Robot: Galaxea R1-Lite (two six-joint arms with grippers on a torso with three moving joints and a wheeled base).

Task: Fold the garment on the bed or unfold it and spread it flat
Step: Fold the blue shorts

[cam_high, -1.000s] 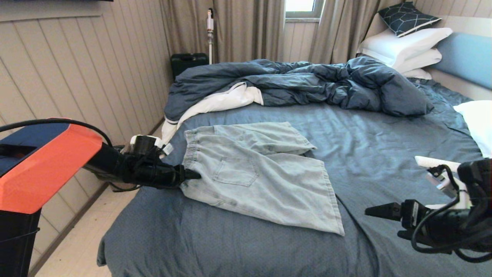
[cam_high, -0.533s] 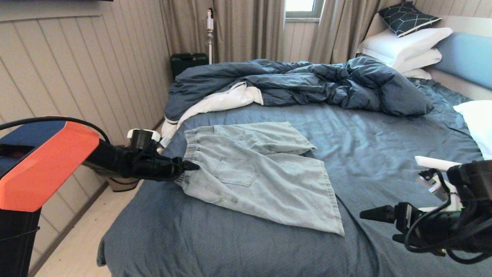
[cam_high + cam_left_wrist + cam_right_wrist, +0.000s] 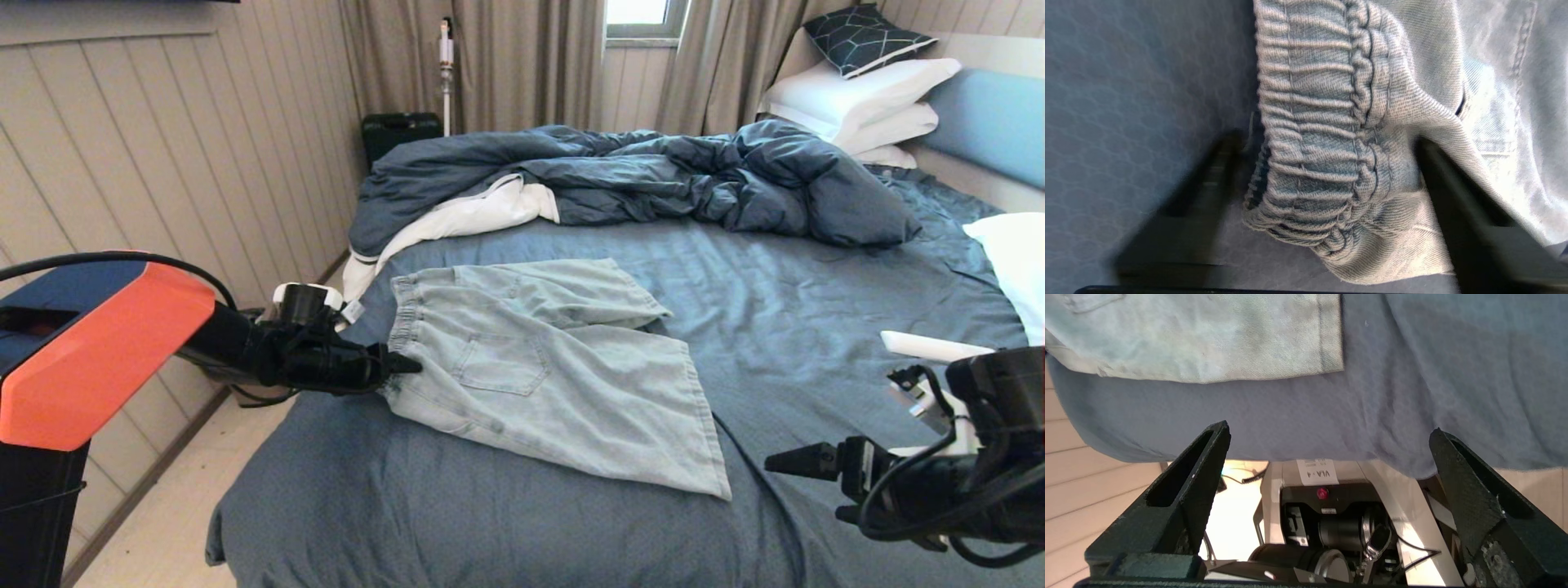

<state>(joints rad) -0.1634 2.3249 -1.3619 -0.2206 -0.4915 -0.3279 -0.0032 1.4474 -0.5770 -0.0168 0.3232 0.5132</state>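
The garment (image 3: 555, 367), pale denim shorts, lies flat on the bed (image 3: 816, 286), back pocket up, with the waistband toward the bed's left edge. My left gripper (image 3: 404, 367) is at the waistband's near corner. In the left wrist view the left gripper (image 3: 1327, 163) is open, its dark fingers (image 3: 1216, 175) standing either side of the gathered waistband (image 3: 1314, 122). My right gripper (image 3: 804, 490) hangs open over the bed's near right part, apart from the shorts' hem. The right gripper (image 3: 1329, 433) holds nothing; the hem of the garment (image 3: 1208, 343) lies beyond it.
A rumpled dark blue duvet (image 3: 653, 171) fills the far half of the bed. White pillows (image 3: 857, 98) are stacked at the blue headboard (image 3: 988, 122), and another pillow (image 3: 1012, 261) lies at the right. A panelled wall and a floor strip (image 3: 163, 523) run along the bed's left edge.
My right gripper has sunk slightly toward the near edge. The left gripper rose a little, then came back down at the waistband corner. The shorts have barely shifted.
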